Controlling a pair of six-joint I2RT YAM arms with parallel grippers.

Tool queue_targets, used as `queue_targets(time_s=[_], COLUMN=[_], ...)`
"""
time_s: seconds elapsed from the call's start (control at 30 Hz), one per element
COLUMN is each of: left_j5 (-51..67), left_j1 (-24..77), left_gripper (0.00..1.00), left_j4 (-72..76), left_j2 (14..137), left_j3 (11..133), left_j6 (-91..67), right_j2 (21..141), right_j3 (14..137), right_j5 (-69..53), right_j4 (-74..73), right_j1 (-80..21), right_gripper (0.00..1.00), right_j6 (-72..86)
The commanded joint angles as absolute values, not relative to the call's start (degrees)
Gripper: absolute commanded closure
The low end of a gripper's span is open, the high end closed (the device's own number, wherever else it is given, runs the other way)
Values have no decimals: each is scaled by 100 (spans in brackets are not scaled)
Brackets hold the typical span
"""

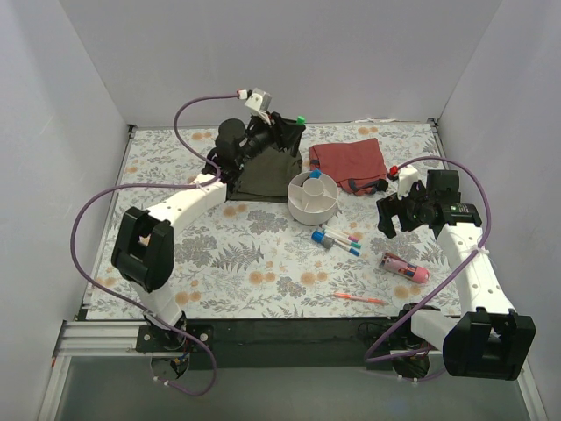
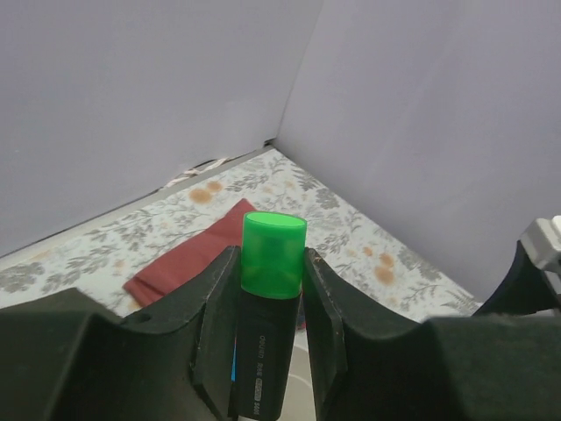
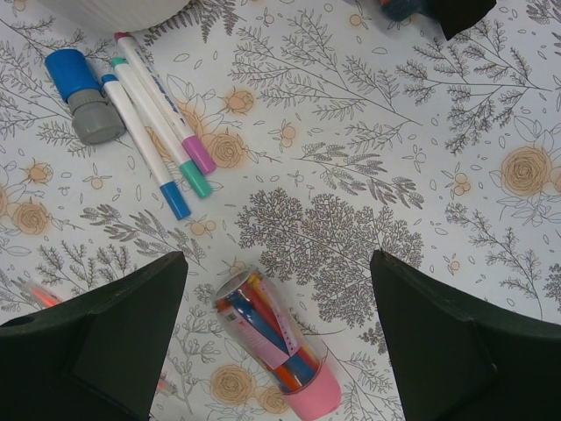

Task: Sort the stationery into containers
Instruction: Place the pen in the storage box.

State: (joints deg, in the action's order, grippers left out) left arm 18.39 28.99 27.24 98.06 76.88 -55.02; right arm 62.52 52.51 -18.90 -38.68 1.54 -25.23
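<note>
Table cover: white, grey fern print, small orange flowers.
Marker: black barrel, bright green cap.
Second marker: blue, grey end.
Three pens: white barrels; caps blue, teal, purple-pink.
Single pen: pink-orange.
Tube: clear, pink cap, multicoloured contents.
Bowl: white.
Cloths: one red, one olive.
Cables: purple.
</note>
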Motion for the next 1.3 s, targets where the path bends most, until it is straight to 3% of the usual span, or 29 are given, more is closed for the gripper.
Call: queue_targets(time_s=[0.0, 1.27], left_j5=[1662, 2320], left_j1=[2971, 2962], left_gripper=[100, 100], left_j4=[3375, 3964], left_j2=[10229, 11672], left_j3=[7813, 7620], left_j6=[-6205, -6082], right_j2=[6214, 6811], right_j3=[5335, 5361], right_j5=[-1784, -1740], right_j4=[-3639, -3524], right_j1=[202, 272], right_gripper=[5, 5], right_j6=[-2443, -2470])
